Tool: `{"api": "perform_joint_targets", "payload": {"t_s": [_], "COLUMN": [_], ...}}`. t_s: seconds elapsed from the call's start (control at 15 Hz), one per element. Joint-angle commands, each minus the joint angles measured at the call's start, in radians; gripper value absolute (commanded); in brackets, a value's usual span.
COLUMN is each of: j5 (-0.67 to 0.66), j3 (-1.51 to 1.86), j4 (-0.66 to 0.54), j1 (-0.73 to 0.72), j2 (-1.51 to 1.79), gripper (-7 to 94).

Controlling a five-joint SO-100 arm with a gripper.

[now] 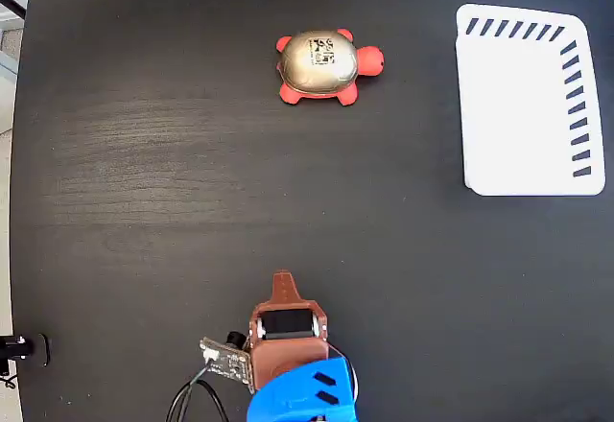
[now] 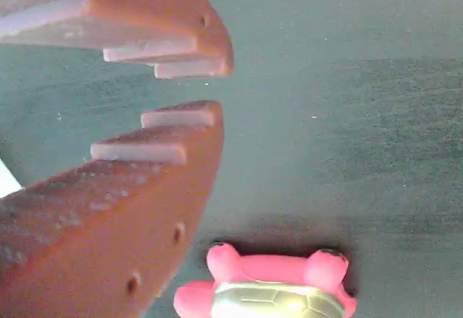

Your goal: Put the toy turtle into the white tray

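The toy turtle [image 1: 326,62], with a red-orange head and feet and a shiny gold shell bearing a code sticker, sits on the black table at the top centre, head pointing right. In the wrist view the toy turtle [image 2: 268,289] shows at the bottom edge, partly cut off. The white tray [image 1: 523,105] lies flat at the upper right, with dark slots along its top and right edges. My gripper [image 1: 281,280] is low at the bottom centre, far from both. Its brown fingers are nearly together at the tips and hold nothing, as the gripper [image 2: 221,87] shows in the wrist view.
The table's left edge [image 1: 19,153] runs down the fixed view, with a small black fitting [image 1: 19,348] at the lower left. Cables [image 1: 197,393] and a small circuit board [image 1: 225,360] hang beside the blue arm [image 1: 302,393].
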Motion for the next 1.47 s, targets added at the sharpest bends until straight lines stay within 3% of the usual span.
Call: {"api": "perform_joint_targets", "payload": {"t_s": [0.0, 1.07, 1.2, 1.4], "j5": [0.006, -0.003, 0.006, -0.044], "j3": [-0.005, -0.006, -0.02, -0.259], "j4": [0.015, 0.015, -0.087, -0.238], "j1": [-0.023, -0.038, -0.023, 0.052], "j2": [0.008, 0.009, -0.077, -0.528], "gripper": [0, 0, 0, 0]}}
